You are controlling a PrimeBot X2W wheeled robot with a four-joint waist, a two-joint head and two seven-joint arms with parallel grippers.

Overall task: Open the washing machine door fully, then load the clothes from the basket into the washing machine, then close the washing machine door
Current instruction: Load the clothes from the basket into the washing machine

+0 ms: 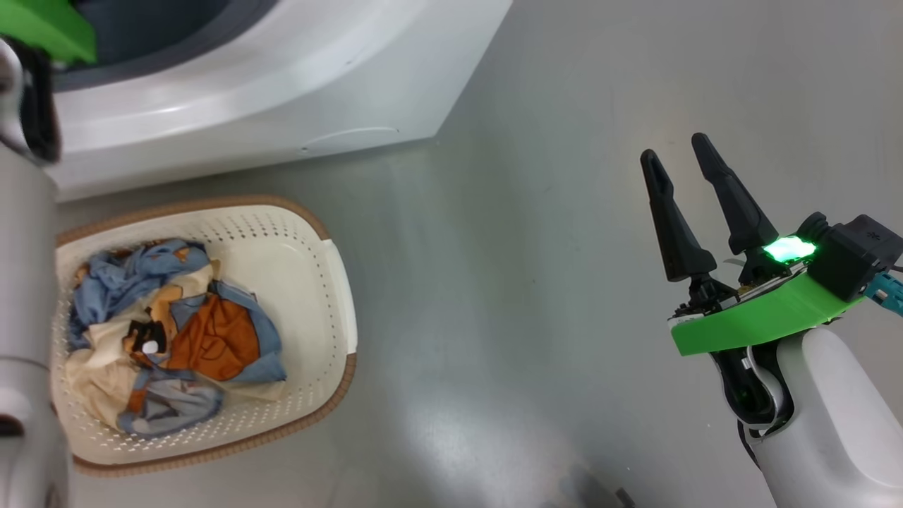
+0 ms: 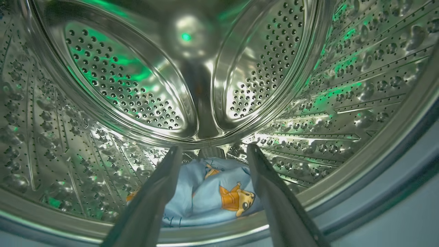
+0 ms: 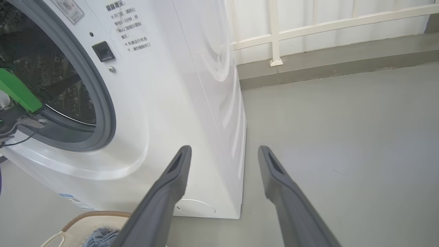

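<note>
Left wrist view: L gripper is inside the drum, fingers spread wide, nothing betw. them. Just past the tips a bear cloth lies loose on the drum bottom, close to the front lip, blue w/ an orange-brown bear showing. Can't tell if either tip touches it.

R gripper hangs over bare floor, well to the right of the basket, fingers also wide apart & empty. In its own wrist view they point at the washer's lower front corner.

Basket stands on the floor just in front of the washer. Clothes are heaped in its left half: blue, cream & orange-brown. L forearm crosses the basket's left edge in head view, going up toward the washer mouth. Grey gasket rings that mouth.
</note>
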